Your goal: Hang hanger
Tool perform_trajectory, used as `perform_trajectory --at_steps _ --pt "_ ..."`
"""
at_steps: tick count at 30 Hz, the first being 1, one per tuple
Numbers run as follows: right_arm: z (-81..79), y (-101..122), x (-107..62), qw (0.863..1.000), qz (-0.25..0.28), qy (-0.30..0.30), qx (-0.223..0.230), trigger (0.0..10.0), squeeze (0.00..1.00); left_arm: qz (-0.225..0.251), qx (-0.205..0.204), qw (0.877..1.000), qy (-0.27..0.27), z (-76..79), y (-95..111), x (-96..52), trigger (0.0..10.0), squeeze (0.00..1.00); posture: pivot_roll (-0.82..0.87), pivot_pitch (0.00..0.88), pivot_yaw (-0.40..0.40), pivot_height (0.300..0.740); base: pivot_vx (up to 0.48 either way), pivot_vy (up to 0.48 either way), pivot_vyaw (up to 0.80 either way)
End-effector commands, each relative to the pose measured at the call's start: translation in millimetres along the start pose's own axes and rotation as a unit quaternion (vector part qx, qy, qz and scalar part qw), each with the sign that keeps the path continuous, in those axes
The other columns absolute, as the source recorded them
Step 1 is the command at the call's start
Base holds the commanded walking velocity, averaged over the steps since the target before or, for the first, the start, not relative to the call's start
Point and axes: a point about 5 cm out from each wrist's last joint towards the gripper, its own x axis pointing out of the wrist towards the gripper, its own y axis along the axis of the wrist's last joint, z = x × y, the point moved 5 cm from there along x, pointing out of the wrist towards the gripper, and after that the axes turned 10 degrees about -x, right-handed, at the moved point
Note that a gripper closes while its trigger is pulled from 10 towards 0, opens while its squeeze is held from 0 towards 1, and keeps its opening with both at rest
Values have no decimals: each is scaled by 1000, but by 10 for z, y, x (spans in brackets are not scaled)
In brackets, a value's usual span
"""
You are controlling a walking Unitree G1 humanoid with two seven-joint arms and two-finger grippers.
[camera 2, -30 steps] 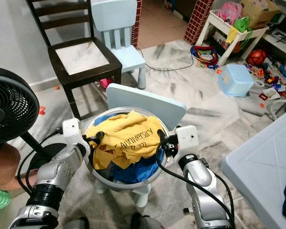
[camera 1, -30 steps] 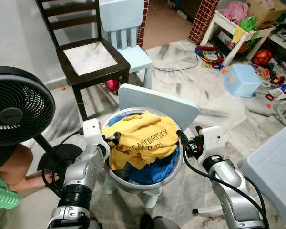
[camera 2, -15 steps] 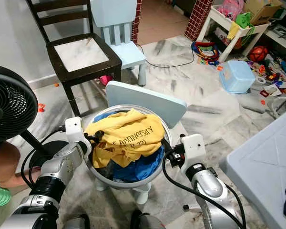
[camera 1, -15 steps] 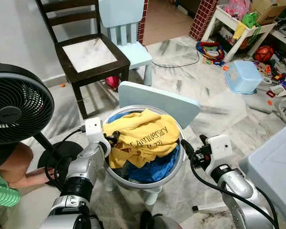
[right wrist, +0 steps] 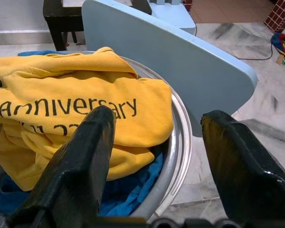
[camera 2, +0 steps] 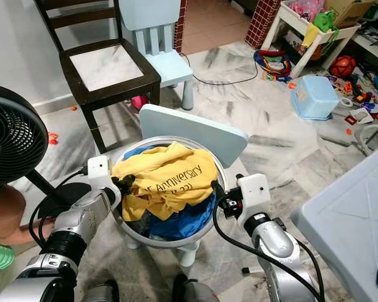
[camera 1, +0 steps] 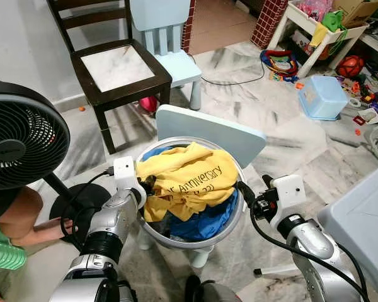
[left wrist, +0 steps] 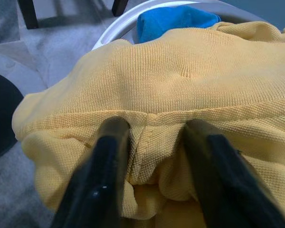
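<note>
A silver basin (camera 1: pixel 195 244) stands on a small pale-blue chair (camera 1: pixel 208 132). It holds a yellow shirt (camera 1: pixel 189 179) with black lettering, lying over blue cloth (camera 1: pixel 205 220). My left gripper (camera 1: pixel 146 184) is at the basin's left rim. In the left wrist view its fingers (left wrist: pixel 104 166) stand apart and press into the yellow shirt (left wrist: pixel 180 76), with a fold of the collar between them. My right gripper (camera 1: pixel 244 192) hovers open just outside the right rim, pointing at the shirt (right wrist: pixel 76 109) and holding nothing. I see no hanger.
A black fan (camera 1: pixel 19 141) stands at the left, with a crouching person (camera 1: pixel 19 220) beside it. Behind the basin are a dark wooden chair (camera 1: pixel 116 66) and a pale-blue child's chair (camera 1: pixel 170 38). A blue box (camera 1: pixel 321 97) and toys litter the right floor. A pale table corner (camera 1: pixel 365 214) is near right.
The right gripper has drawn slightly back and down from the basin's right rim. The left gripper stays at the yellow shirt. The whole view has shifted a little.
</note>
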Motion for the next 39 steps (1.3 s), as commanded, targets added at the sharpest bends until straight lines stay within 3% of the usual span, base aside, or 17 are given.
perform_trajectory --at_steps 1,21,27,33,34,35,36,39 --pt "13 6 -9 1000 -3 -2 -5 10000 0 -7 2 1000 6 -3 -51 5 0 0 -70 224 -134 740 0 0 0" --pt "-8 29 50 1000 3 -2 -1 10000 0 13 13 1000 11 24 -8 -15 0 0 -51 216 -129 740 0 0 0" --pt "-8 22 52 1000 3 -4 0 10000 0 58 35 998 15 114 97 -114 0 0 -44 215 -126 740 0 0 0" --pt "-22 17 72 1000 3 -3 1 10000 0 95 45 994 30 107 110 -256 0 0 -36 213 -127 740 0 0 0" --pt "-24 16 77 1000 4 -3 2 10000 0 108 53 992 32 114 133 -295 0 0 -30 210 -128 740 0 0 0" --pt "-26 16 82 1000 4 -3 2 10000 0 135 85 987 32 139 207 -355 0 0 -28 208 -128 740 0 0 0" --pt "-27 13 94 1000 4 -3 4 10000 0 190 162 968 20 247 349 -484 0 0 -20 205 -128 740 0 0 0" --pt "-29 14 101 1000 5 -4 5 10000 0 219 205 954 5 340 409 -560 0 0 -20 205 -128 740 0 0 0"
